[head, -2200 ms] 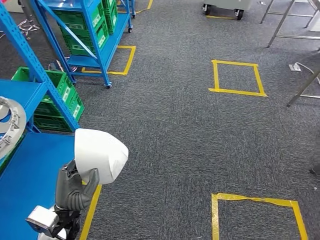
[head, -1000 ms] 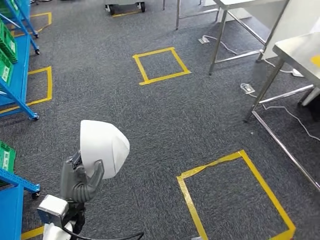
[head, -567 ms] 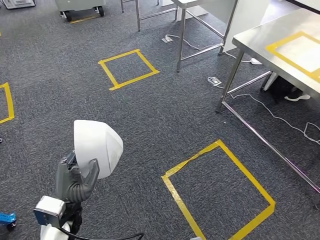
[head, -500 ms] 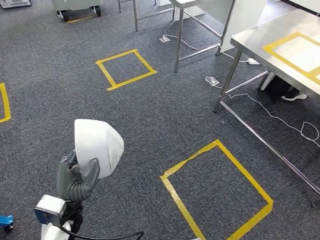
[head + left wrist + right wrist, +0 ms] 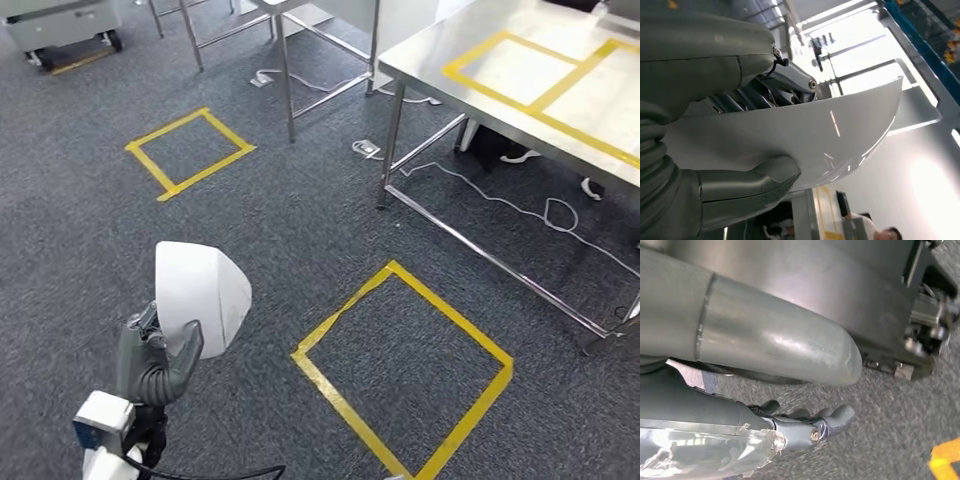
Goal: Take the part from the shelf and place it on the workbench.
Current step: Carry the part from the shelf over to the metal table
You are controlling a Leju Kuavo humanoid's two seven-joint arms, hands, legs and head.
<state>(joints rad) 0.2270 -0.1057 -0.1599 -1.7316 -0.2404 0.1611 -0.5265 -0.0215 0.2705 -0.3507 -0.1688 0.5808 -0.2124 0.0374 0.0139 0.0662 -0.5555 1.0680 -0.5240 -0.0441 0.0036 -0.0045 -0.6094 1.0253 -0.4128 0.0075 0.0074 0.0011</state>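
Low at the robot's left side, the left hand (image 5: 155, 362) grips the white shell-shaped part (image 5: 200, 297) — thumb (image 5: 753, 182) pressed against its glossy face, darker fingers (image 5: 791, 82) behind it — holding it over the grey carpet (image 5: 90, 230). Ahead and to the right stands the steel workbench (image 5: 423, 62), its top marked with yellow tape, well apart from the part; a yellow tape square (image 5: 404, 375) lies on the carpet between them. By the robot's body, the right hand (image 5: 806, 427) hangs with fingers loosely apart, holding nothing.
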